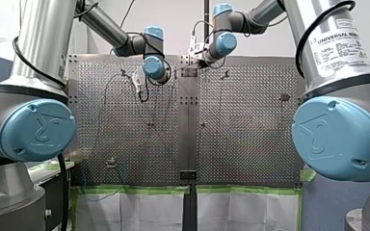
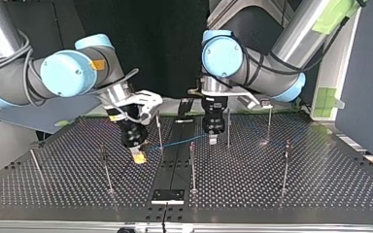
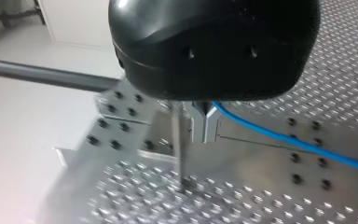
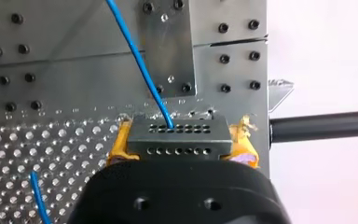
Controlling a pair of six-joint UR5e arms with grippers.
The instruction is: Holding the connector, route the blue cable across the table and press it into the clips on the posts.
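One connector (image 4: pixel 177 135): pinched by the yellow pads (image 4: pixel 119 145) of my right gripper (image 4: pixel 182 141) — anchoring the end.
Blue cable (image 4: pixel 135 51): runs straight, clear of the table (image 4: pixel 37 140), onward.
Left gripper (image 3: pixel 206 127): closed on the cable — guiding it, probably toward the post (image 3: pixel 181 149) beside.

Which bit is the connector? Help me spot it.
Follow my right arm, at the top view's left, to its end effector. Between its yellow pads sits the connector: a grey block with two rows of holes, the blue cable plugged in.
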